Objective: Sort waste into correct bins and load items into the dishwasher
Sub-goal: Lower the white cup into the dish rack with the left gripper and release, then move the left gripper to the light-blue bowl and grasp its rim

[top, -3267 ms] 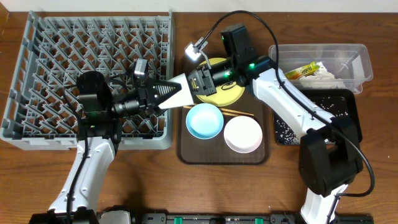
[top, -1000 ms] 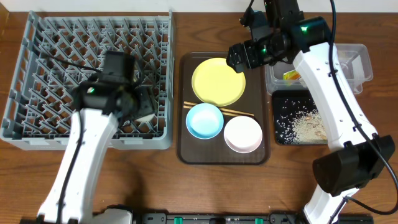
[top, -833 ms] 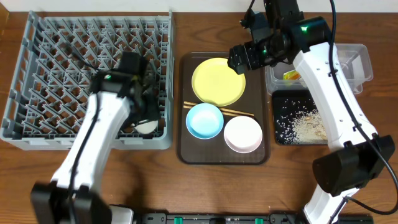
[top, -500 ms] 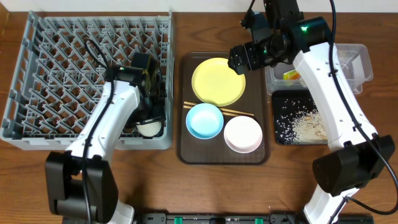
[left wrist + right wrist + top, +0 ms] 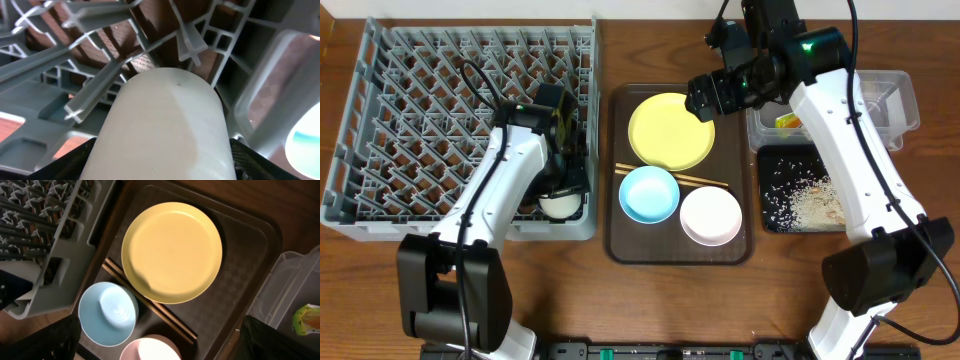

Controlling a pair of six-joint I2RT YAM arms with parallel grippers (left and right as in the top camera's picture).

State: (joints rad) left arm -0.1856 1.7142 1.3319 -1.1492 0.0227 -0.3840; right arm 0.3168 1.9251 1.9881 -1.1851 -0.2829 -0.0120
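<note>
My left gripper (image 5: 563,192) reaches down into the front right corner of the grey dish rack (image 5: 420,100), opening around the small white cup (image 5: 560,206). In the left wrist view the cup (image 5: 165,125) fills the space between both dark fingers, among the rack's pegs. My right gripper (image 5: 705,95) hangs open and empty above the yellow plate (image 5: 670,130). The light blue bowl (image 5: 649,194), white bowl (image 5: 711,216) and chopsticks (image 5: 705,182) lie in front of the plate. The right wrist view shows the plate (image 5: 171,252), blue bowl (image 5: 107,312) and chopsticks (image 5: 155,310).
Plate, bowls and chopsticks rest on a brown serving tray (image 5: 620,240). At the right, a clear tub (image 5: 895,100) holds a yellow-green wrapper (image 5: 785,122). In front of it a black tray (image 5: 775,215) holds rice scraps (image 5: 815,200). The rack's wall borders the serving tray.
My left arm has swung left and toward the rack's front right corner, lowering the white cup among the pegs. The right arm has drawn back to the right.
</note>
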